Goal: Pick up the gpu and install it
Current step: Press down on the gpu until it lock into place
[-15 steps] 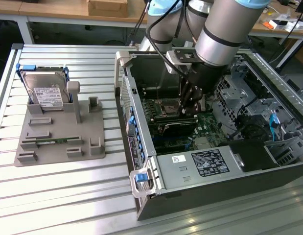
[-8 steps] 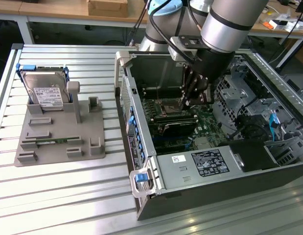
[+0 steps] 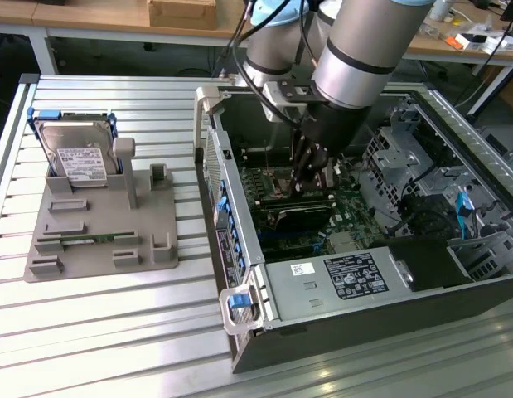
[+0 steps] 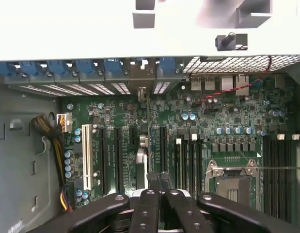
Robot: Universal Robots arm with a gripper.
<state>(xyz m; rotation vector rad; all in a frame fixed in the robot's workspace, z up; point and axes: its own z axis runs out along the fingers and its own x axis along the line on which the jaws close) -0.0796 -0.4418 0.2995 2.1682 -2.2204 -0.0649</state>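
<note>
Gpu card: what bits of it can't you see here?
1. gpu faces: wrist view, edge-on, just a thin line.
2. Its end at the jaws: wrist view, hidden behind the fingers.
3. Whether it sits in its slot: exterior view, too small and dark.

Printed labels are seen on the silver boxy hard drive (image 3: 76, 159) and grey power supply (image 3: 355, 276); nothing can be read.

The gripper (image 3: 310, 178) leaves most of the gpu (image 3: 302, 207) below it in sight in the exterior view. In the wrist view the card (image 4: 142, 145) is seen edge-on, its lower part behind the fingers (image 4: 150, 208).
</note>
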